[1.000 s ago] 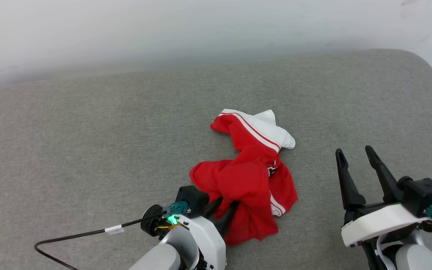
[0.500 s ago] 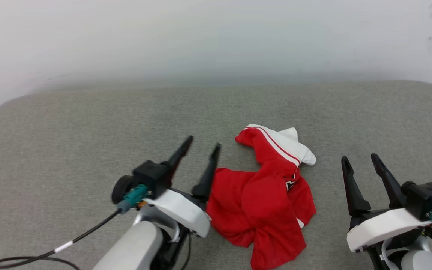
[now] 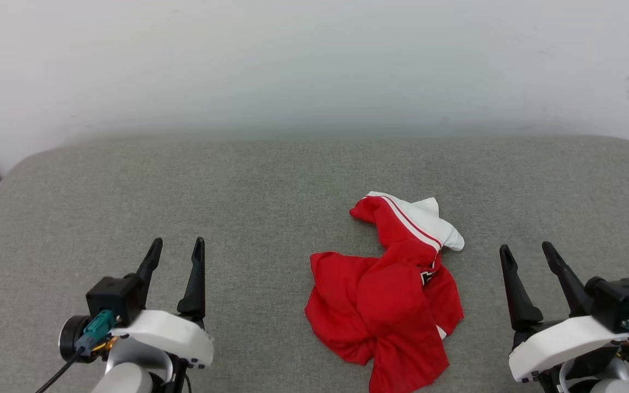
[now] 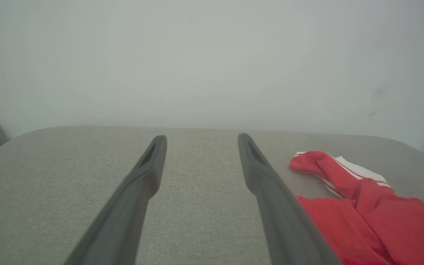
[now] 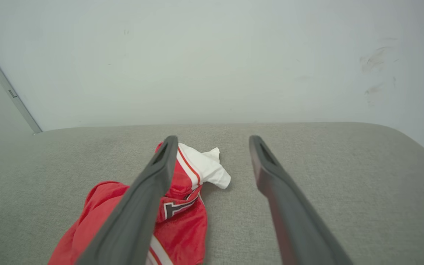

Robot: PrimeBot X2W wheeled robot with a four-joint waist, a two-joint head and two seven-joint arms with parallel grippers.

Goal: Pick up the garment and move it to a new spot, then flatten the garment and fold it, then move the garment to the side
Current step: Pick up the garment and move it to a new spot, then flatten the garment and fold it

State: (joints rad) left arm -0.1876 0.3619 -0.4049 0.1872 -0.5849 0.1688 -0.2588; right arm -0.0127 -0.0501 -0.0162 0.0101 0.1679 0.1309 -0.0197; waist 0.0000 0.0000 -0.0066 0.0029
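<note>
Both pairs of jaws stand wide, empty; the left jaws have released the red jersey T-shirt [image 3: 388, 311] and withdrawn to the lower left; it lies crumpled, lower centre-right on the grey cushion [image 3: 211, 191]; flattening likely comes next.

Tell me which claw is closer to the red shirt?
The right gripper: the garment lies close beside it, while the left gripper stands farther off.

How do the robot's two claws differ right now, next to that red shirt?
The left gripper stands well away from the garment; the right gripper sits closer to it. The left gripper's fingers lean slightly right, the right gripper's lean left. Both are open and empty.
</note>
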